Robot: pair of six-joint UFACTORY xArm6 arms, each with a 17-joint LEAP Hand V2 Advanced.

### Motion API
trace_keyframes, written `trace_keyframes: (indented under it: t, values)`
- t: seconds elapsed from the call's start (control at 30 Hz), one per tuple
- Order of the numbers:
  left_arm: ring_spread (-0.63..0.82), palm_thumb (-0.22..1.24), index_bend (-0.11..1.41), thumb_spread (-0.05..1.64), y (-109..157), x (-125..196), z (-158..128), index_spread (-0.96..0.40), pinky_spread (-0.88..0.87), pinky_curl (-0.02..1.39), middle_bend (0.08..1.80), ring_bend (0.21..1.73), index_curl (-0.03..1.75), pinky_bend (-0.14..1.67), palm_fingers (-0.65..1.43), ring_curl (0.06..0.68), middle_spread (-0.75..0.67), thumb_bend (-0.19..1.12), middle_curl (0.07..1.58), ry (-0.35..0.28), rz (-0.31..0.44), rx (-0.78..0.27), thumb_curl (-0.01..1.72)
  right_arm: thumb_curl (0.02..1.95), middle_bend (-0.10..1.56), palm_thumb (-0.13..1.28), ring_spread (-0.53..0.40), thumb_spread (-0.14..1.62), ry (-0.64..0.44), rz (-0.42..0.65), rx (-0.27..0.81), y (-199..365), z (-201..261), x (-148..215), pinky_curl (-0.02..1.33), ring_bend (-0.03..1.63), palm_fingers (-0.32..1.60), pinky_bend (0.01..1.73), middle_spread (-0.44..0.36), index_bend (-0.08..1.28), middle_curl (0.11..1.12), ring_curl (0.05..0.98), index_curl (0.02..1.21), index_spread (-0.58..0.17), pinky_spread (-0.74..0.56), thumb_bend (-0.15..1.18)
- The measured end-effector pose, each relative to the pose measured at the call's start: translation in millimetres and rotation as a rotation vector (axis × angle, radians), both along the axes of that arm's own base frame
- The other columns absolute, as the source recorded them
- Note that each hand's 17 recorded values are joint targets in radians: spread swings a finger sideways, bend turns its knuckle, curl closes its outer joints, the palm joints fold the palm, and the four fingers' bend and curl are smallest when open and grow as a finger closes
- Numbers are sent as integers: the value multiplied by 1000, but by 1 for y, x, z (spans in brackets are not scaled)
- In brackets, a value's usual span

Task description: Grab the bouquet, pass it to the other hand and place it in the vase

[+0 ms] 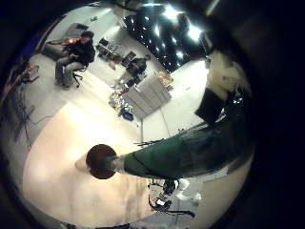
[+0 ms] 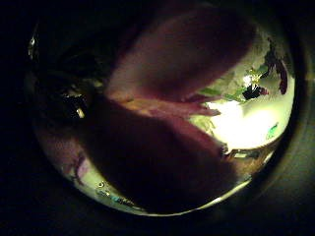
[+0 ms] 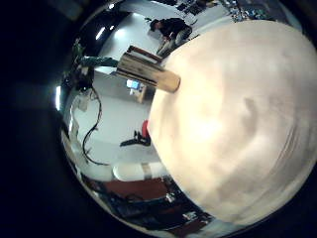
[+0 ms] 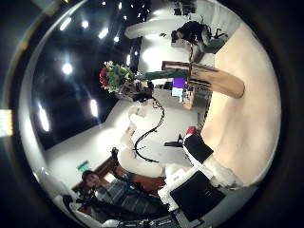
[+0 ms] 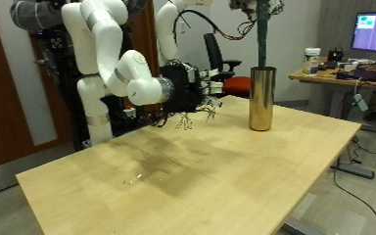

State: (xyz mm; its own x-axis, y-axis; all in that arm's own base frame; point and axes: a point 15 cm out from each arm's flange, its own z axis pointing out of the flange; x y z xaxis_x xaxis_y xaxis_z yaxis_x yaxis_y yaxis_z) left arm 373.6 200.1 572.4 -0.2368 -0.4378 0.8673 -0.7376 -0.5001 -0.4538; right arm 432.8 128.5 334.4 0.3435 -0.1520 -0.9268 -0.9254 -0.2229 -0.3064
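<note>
A tall gold vase stands on the light wooden table near its far edge. The bouquet's dark green wrapped stems rise upright out of the vase mouth to the view's top edge. In the left little finger side palm view the stems run down into the vase mouth. Petals fill the left thumb side palm view, close to the palm. My left hand is curled on the bouquet high up. My right hand hangs open beside the vase, holding nothing. The right thumb side palm view shows vase and flowers.
A desk with a monitor and clutter stands behind the table, past the vase. An office chair stands behind the vase. The table's far edge runs close to the vase.
</note>
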Motion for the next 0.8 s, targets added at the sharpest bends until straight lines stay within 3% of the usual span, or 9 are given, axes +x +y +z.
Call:
trace_keyframes:
  t: [0.33,0.5,0.57,0.67,0.8]
  values:
    - [-417,1106,322,245,-5,14,-42,-623,-557,846,934,1463,1469,1194,1057,626,-665,-32,1236,52,-7,-8,911,443,172,872,270,984,6,8,6,1,-4,-1,324,346,-53,417,217,144,237,265,213,-262,447,-22]
    - [-414,932,266,455,-4,16,-51,-618,-569,826,906,1469,1473,1210,1070,618,-667,-53,1230,55,-1,-21,837,444,174,872,270,983,10,20,19,0,-4,-3,323,346,-51,416,217,146,239,265,217,-259,447,-23]
    - [-417,786,208,588,-4,16,-52,-611,-585,795,864,1457,1469,1211,1057,599,-666,-68,1226,55,0,-25,760,444,172,872,270,983,12,27,27,-1,-4,-5,323,345,-50,415,216,148,241,265,220,-258,447,-23]
    - [-424,719,170,669,-4,17,-52,-602,-607,759,821,1425,1467,1216,1048,577,-667,-56,1221,54,-2,-26,700,444,170,875,270,980,13,29,29,-1,-6,-6,322,347,-48,414,215,148,242,266,224,-252,447,-23]
    - [-485,511,129,840,-3,17,-52,-567,-674,660,758,1229,1389,1181,856,498,-664,-56,1145,56,-6,-22,539,447,170,880,271,979,16,27,31,-2,-8,-5,322,350,-49,414,215,149,242,266,228,-250,447,-22]
